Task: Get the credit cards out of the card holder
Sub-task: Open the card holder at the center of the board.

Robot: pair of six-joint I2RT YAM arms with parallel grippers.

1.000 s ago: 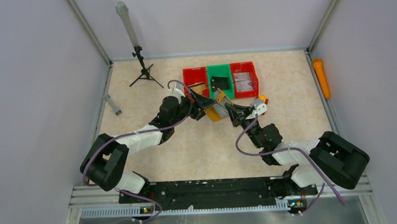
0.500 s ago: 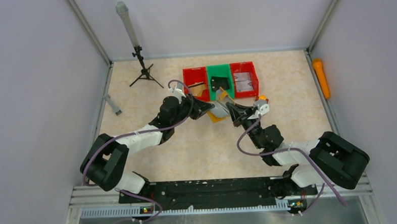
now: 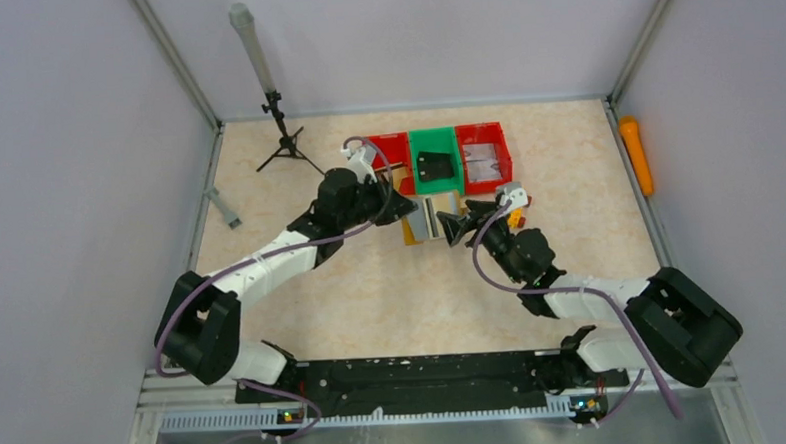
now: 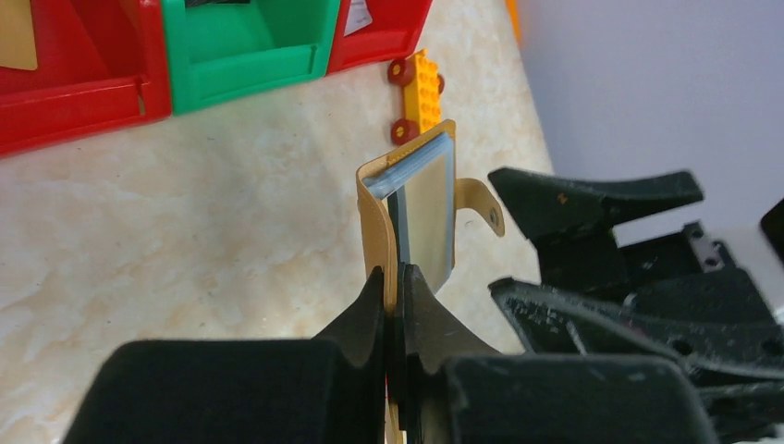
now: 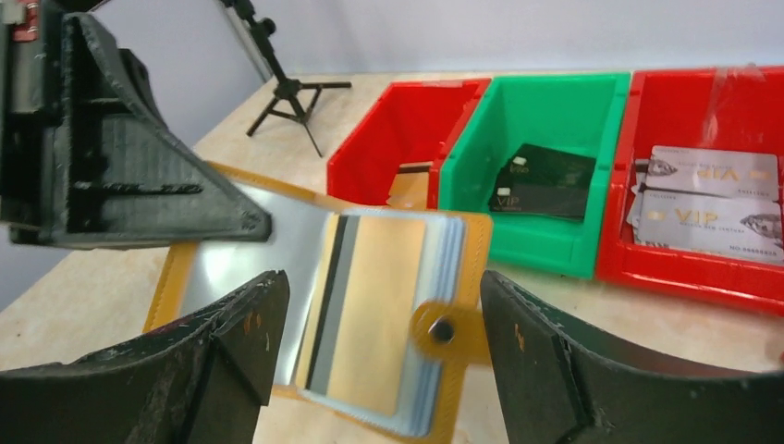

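The card holder (image 3: pixel 424 219) is a mustard-brown wallet, held spread open well above the table in front of the bins. My left gripper (image 4: pixel 393 277) is shut on its left cover flap (image 4: pixel 374 213). A tan credit card (image 5: pixel 379 310) with a dark stripe sits in the grey sleeves, with the snap tab (image 5: pixel 444 328) beside it. My right gripper (image 5: pixel 381 282) is open, its fingers either side of the card stack without touching it. From above, the left gripper (image 3: pixel 406 208) and right gripper (image 3: pixel 453 225) face each other across the holder.
Behind the holder stand a red bin (image 3: pixel 386 152), a green bin (image 5: pixel 545 139) with black cards, and a second red bin (image 5: pixel 712 199) with silver cards. A yellow toy block (image 4: pixel 421 92) lies nearby. A tripod (image 3: pixel 283 137) stands back left, an orange cylinder (image 3: pixel 634 154) at the right wall.
My left gripper closed on the holder's flap and my right gripper let go and opened. The holder now hangs spread open from the left gripper.
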